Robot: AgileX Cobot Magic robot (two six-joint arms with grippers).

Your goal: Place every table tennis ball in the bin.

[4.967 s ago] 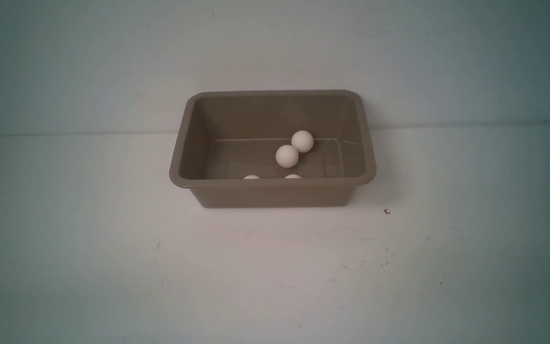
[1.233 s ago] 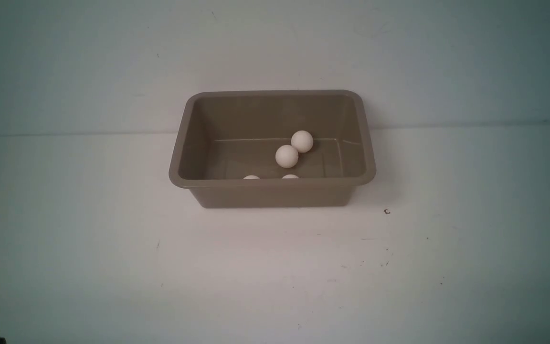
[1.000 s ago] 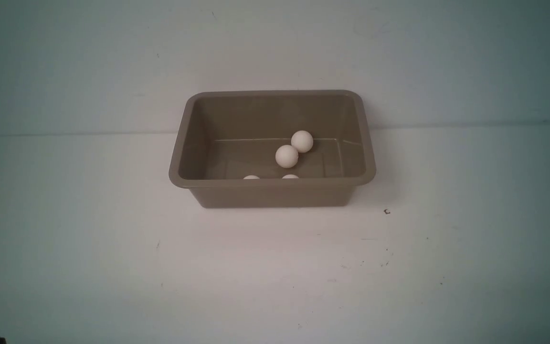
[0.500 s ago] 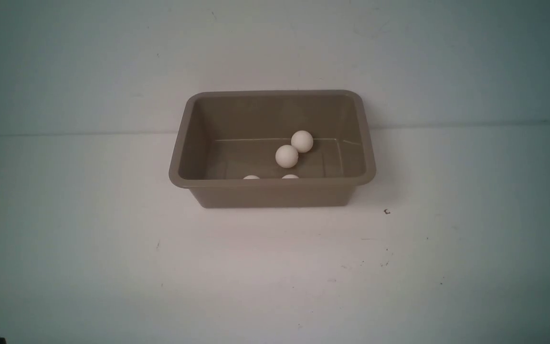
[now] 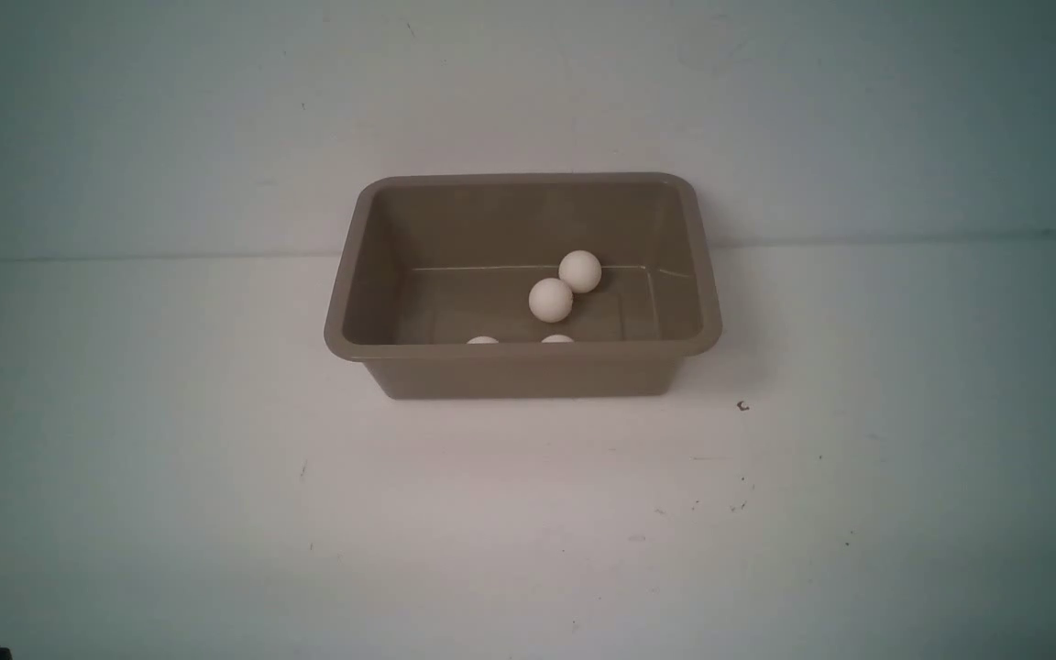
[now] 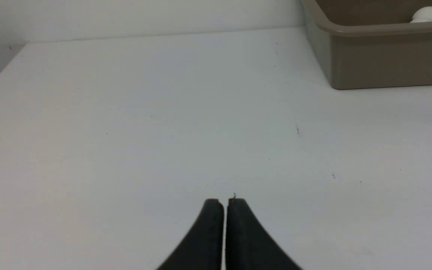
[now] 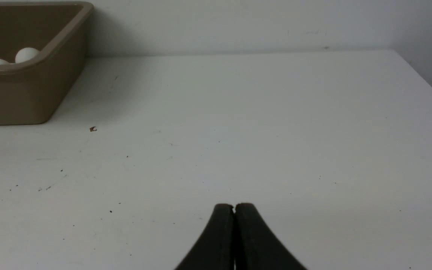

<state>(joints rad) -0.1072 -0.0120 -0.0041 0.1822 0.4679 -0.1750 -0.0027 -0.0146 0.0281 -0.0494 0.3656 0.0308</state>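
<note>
You are at or very near the end of this job, judging by how things lie. The bin [image 5: 522, 284] stands on the white surface [image 5: 216, 513] toward the back, and every table tennis ball you can find is inside it: two sit in plain sight on the floor of the bin, one [image 5: 551, 300] touching or just beside the other [image 5: 580, 271], and two more show only as pale caps, one [image 5: 483, 340] and another [image 5: 557, 338], peeking above the near rim. No ball shows on the surface in any of the three views.

Both arms are drawn back, low over bare surface and well apart from the bin. Your left gripper [image 6: 225, 204] has its jaws pressed together on nothing, and your right gripper [image 7: 234, 209] is likewise closed and empty.

What you cannot settle is the count. The near wall of the bin hides the strip of floor behind it, so any further ball lying there would be out of sight; the wrist views catch only a corner of the bin each. No printed marks can be made out on the balls
</note>
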